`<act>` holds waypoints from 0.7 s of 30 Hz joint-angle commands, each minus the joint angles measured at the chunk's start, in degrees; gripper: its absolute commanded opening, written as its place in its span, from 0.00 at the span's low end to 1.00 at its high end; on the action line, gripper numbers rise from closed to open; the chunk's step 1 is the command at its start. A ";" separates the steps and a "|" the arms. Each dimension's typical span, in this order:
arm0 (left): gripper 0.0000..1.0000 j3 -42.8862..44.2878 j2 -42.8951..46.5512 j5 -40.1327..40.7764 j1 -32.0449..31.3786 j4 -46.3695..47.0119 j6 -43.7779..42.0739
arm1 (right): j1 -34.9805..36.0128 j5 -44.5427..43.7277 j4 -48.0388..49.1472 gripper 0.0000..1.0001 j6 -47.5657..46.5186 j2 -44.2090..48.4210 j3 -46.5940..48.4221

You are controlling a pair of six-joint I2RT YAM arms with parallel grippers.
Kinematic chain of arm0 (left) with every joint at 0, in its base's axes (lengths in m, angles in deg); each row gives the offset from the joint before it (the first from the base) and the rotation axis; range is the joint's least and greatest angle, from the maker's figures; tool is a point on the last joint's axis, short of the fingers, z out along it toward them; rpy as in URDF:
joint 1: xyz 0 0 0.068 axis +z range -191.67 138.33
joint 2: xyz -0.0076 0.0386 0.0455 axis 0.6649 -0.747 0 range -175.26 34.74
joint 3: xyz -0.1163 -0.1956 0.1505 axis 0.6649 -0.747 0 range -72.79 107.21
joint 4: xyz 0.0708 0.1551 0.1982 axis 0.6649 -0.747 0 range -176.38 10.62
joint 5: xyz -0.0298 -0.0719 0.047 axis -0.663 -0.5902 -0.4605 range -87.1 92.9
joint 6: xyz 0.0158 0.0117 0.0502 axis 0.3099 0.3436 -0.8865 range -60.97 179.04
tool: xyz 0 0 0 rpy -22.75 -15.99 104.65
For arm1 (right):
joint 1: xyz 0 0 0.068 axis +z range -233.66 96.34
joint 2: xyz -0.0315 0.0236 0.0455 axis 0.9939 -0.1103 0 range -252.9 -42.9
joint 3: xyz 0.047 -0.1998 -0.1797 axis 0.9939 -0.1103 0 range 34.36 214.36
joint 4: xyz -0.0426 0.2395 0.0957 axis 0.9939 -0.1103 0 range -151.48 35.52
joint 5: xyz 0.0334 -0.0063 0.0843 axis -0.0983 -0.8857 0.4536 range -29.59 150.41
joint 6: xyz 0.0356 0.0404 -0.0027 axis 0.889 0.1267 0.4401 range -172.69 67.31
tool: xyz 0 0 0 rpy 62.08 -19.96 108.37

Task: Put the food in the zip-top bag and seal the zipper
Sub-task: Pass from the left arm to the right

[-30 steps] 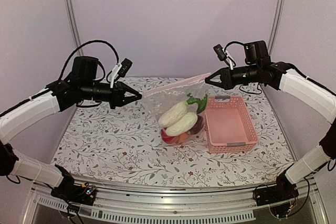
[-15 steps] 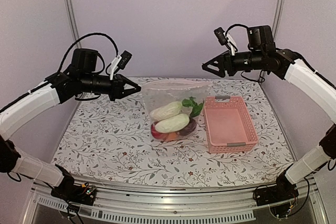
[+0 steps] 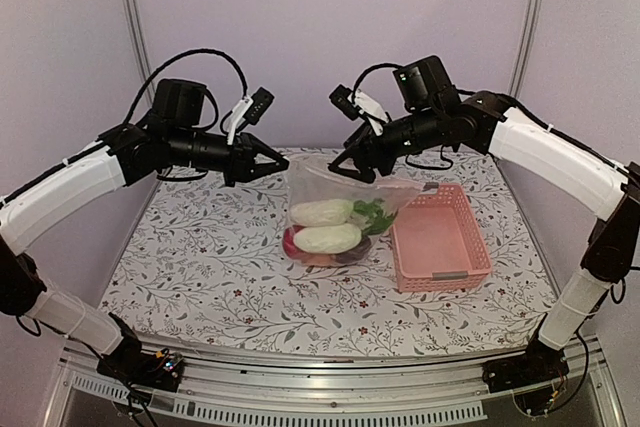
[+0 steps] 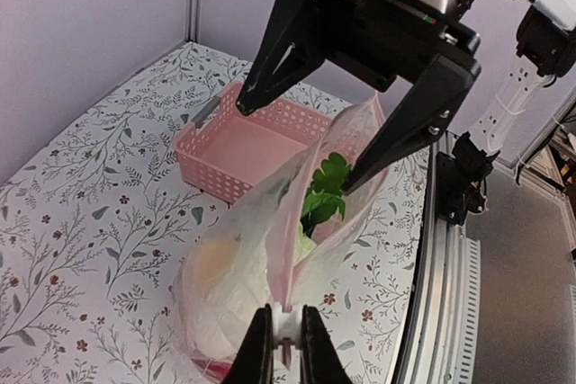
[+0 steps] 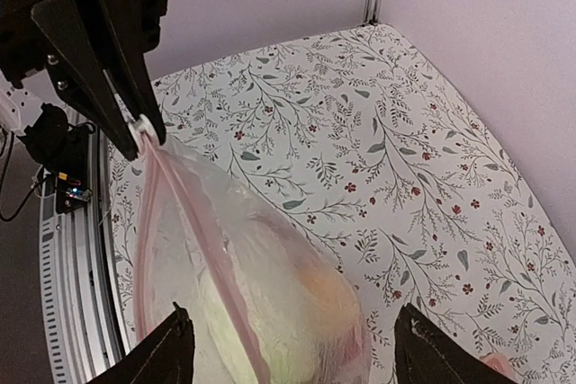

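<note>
Our left fingers are clamped on one end of the zip-top bag's zipper; our right fingers stand apart, straddling the mouth's middle.

Links: the left arm and right arm are clad in white shells.
Joints: finished in black.
Cables: black, looped above the wrists.
Right gripper: black, with tapered wedge fingers.
Bases: black.

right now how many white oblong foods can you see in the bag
2, both inside the zip-top bag: the farther white piece lies against the nearer white piece. Others may be hidden beneath.
</note>
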 commanded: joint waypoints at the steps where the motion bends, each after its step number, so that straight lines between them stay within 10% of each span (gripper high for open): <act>1: 0.05 2.67 -0.25 -0.48 -1.73 -1.57 -1.54 | 0.40 -3.16 -1.61 0.69 -0.29 -1.36 0.80; 7: 0.18 1.93 0.46 1.43 -2.34 -0.96 -1.53 | 0.43 3.08 -1.02 0.01 -0.32 -1.76 1.24; 11: 0.50 -5.56 4.81 5.43 -2.19 6.53 0.82 | 0.39 6.56 -0.26 0.00 -1.16 -0.05 -0.44; 21: 0.60 -17.63 8.56 0.78 -3.05 18.73 2.61 | -0.11 9.57 0.76 0.00 0.22 2.85 -4.77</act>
